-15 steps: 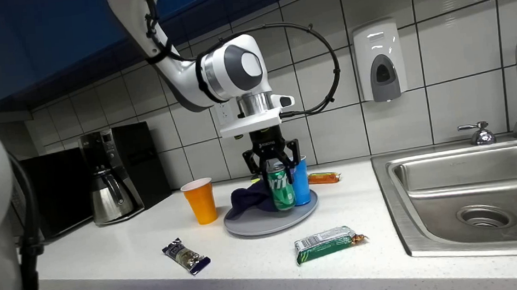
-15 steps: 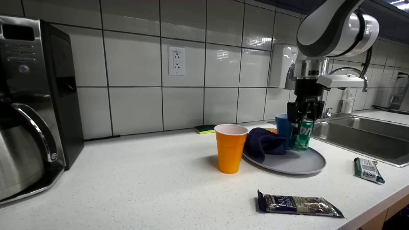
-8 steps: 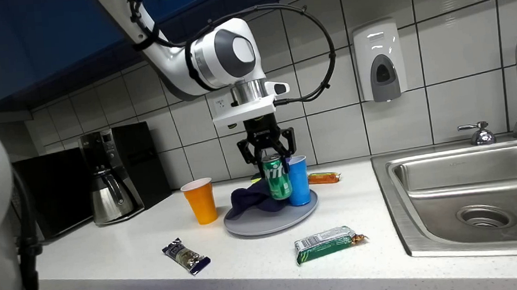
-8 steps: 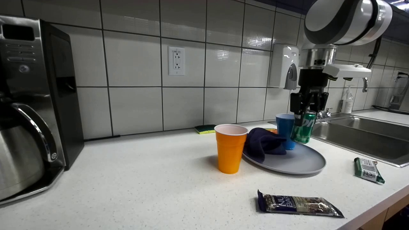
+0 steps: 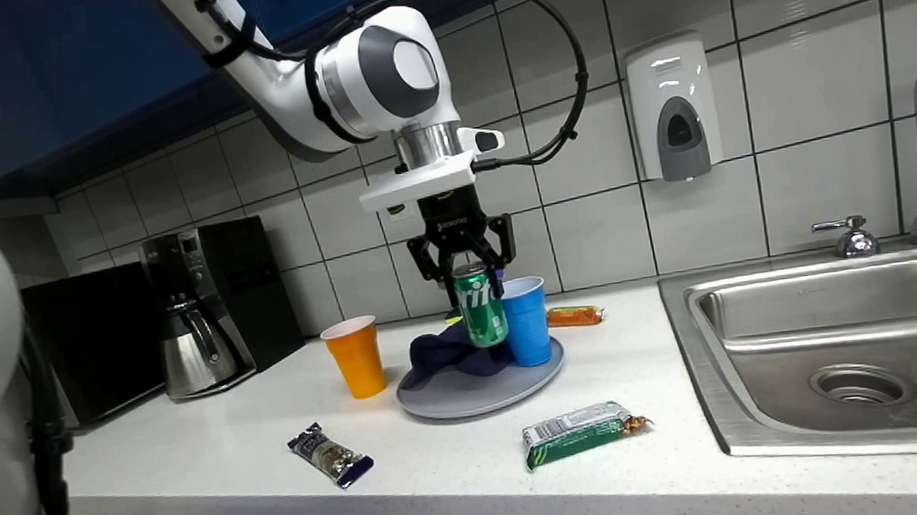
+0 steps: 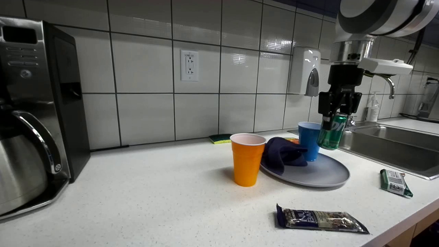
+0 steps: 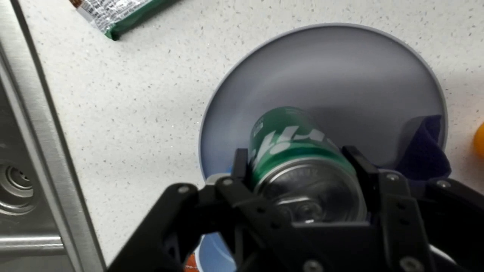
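Wrist view shows me the black claw [image 7: 298, 162] pinching a green Sprite can [image 7: 287, 139], with one of its fingers [image 7: 240, 164] on each side. The can is right below the claw, in the middle of its grip. Its long side runs mostly up and down, the same way the fingers point, and it leans a little. Its shiny lid [image 7: 310, 189] is up close to the claw. Only one arm [image 5: 403, 73] is here.

From both exterior views, I see the can hanging in the air above the gray plate [image 5: 470, 404]. A blue cup [image 5: 528, 326] is just beside it; I can't tell if they touch. A dark blue cloth [image 6: 283, 154] lies bunched on the plate, and an orange cup [image 6: 247, 163] stands near the plate.

Big white letters from "Sprite" show on the can, but some are out of sight. Small letters on the claw look like "ROBOTIQ". I can read "NU" and "BAR" on the dark nut bar [image 6: 319, 219]. The green snack wrapper [image 5: 575, 435] has a barcode, but its other words are too small for me.
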